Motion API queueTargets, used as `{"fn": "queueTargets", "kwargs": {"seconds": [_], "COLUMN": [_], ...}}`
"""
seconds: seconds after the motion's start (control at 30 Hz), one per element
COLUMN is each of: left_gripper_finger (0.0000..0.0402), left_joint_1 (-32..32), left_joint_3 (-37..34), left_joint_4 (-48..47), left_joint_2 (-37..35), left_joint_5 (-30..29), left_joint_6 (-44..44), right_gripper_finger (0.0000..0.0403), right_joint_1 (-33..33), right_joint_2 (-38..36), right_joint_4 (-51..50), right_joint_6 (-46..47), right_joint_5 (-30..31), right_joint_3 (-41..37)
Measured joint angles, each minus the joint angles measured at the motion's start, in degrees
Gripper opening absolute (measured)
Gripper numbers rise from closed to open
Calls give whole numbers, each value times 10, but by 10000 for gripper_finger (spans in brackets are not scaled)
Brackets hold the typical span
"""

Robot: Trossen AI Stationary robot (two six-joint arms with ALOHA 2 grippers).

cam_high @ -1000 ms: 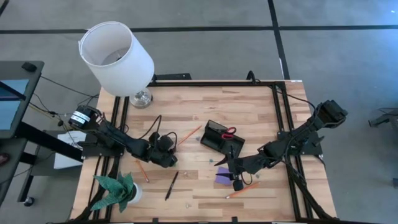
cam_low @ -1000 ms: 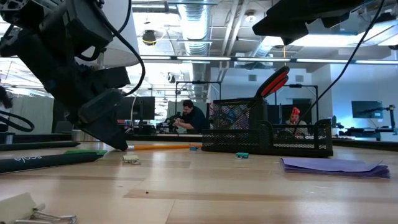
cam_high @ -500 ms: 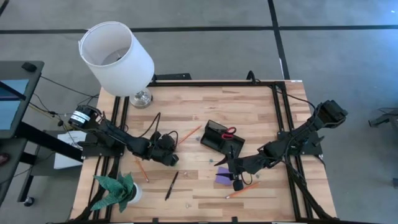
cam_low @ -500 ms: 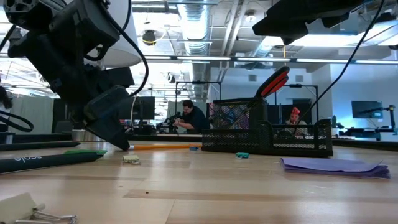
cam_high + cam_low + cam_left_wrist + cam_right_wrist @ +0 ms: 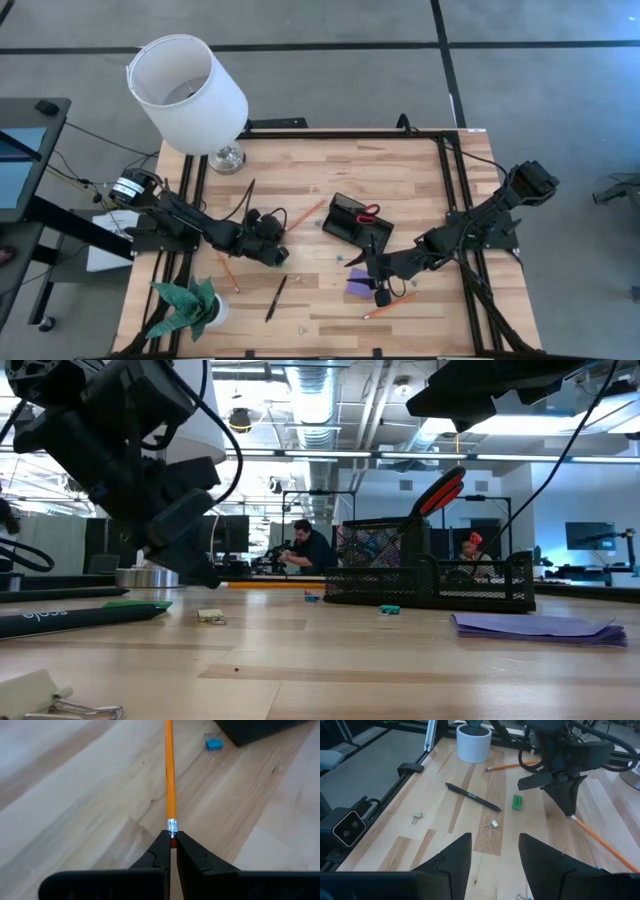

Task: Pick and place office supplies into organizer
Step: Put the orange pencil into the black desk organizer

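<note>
Between the closed fingertips of the left gripper [image 5: 171, 839] we find the eraser end of an orange pencil [image 5: 169, 775], clamped tight; the shaft runs straight ahead of the jaws toward a small blue piece [image 5: 213, 743] on the table [image 5: 75, 810]. We see in the high view that this gripper [image 5: 283, 237] sits left of the organizer [image 5: 352, 221], with the pencil [image 5: 306, 216] angled from the jaws toward the organizer's near corner. From the low view we note the held pencil [image 5: 265, 584] level and just above the wood.

We record the right gripper [image 5: 492, 851] with its jaws apart and nothing between them, hovering over the table. Ahead of its jaws lie a black pen [image 5: 472, 796], a tiny green piece [image 5: 517, 802] and two small binder clips [image 5: 493, 824], with the left gripper [image 5: 568, 802] farther off. In the high view the right gripper [image 5: 379, 277] is just beside the purple note pad [image 5: 357, 283], below the organizer.

Red-handled scissors [image 5: 368, 211] stand in the organizer. A second pencil [image 5: 390, 305] lies near the right jaws, a third [image 5: 229, 273] and the pen [image 5: 276, 297] below the left jaws.
</note>
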Motion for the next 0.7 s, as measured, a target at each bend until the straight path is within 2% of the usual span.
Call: {"fn": "queueTargets", "kwargs": {"seconds": [0.23,0.43,0.6,0.7], "left_gripper_finger": [0,0,0,0], "left_joint_1": [-2,-2,-2,-2], "left_joint_3": [0,0,5,36], "left_joint_4": [-7,-45,-59,-111], "left_joint_2": [-27,-111,-201,-239], "left_joint_5": [-50,-102,-86,-68], "left_joint_6": [11,43,115,158], "right_gripper_finger": [161,160,160,161], "right_joint_1": [0,0,0,0], "right_joint_2": [0,0,0,0], "right_joint_4": [0,1,6,6], "right_joint_6": [0,0,-1,-12], "right_joint_5": [0,0,12,17], "right_joint_3": [0,0,0,0]}}
